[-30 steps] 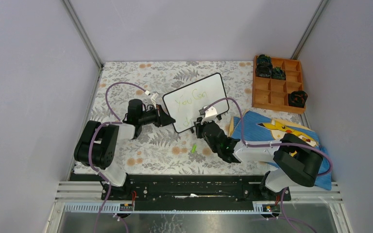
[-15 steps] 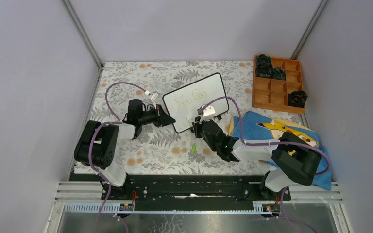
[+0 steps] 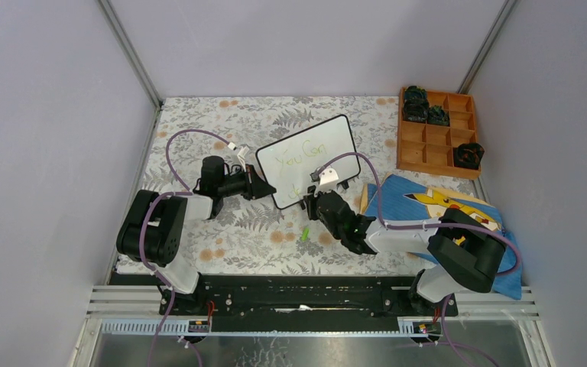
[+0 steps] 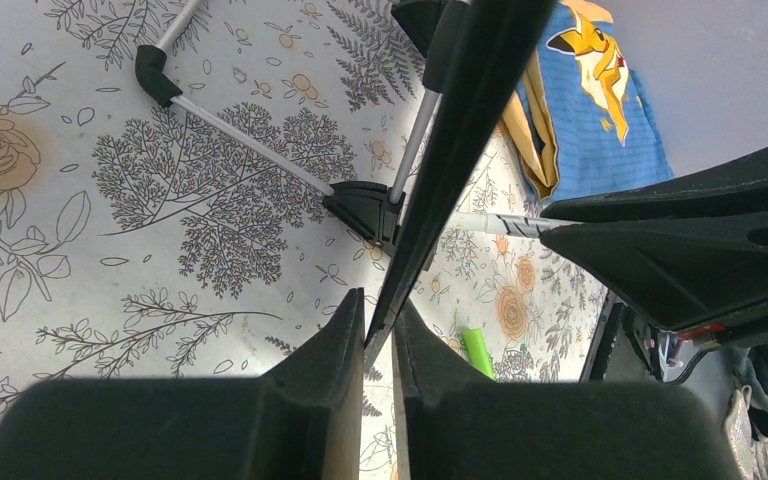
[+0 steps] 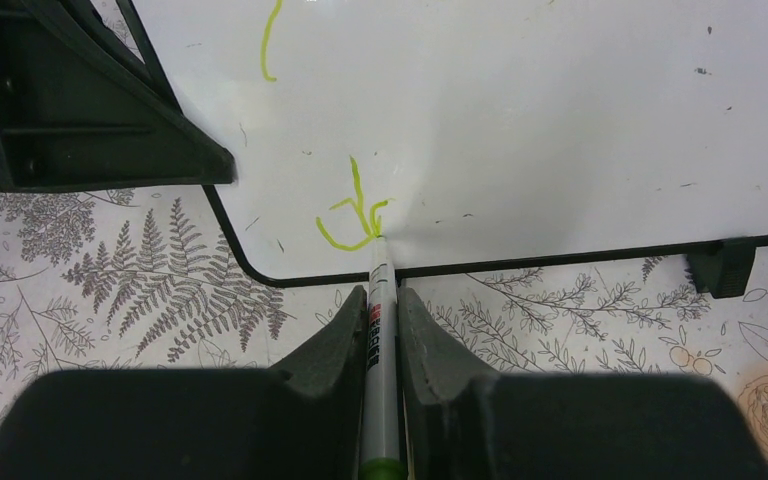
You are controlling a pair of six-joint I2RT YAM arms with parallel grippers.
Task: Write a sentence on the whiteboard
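The whiteboard (image 3: 317, 149) stands tilted on the flowered table, black-framed, with green "You Can" (image 3: 303, 157) on its upper line. My left gripper (image 3: 264, 188) (image 4: 377, 305) is shut on the whiteboard's left edge (image 4: 460, 130), which runs up between the fingers. My right gripper (image 3: 310, 203) (image 5: 381, 295) is shut on a grey marker (image 5: 380, 340). The marker's tip touches the whiteboard (image 5: 520, 120) near its lower edge, at fresh green strokes (image 5: 354, 215) of the sentence's second line. From above, that line's strokes show just left of my right gripper.
A green marker cap (image 3: 304, 234) (image 4: 478, 352) lies on the table in front of the board. A wooden compartment tray (image 3: 436, 153) with dark objects sits at the back right. A blue Pikachu cloth (image 3: 416, 200) lies under the right arm. Two board feet show.
My right gripper has shifted slightly left along the board's lower edge with the marker. The left gripper and the board have stayed put.
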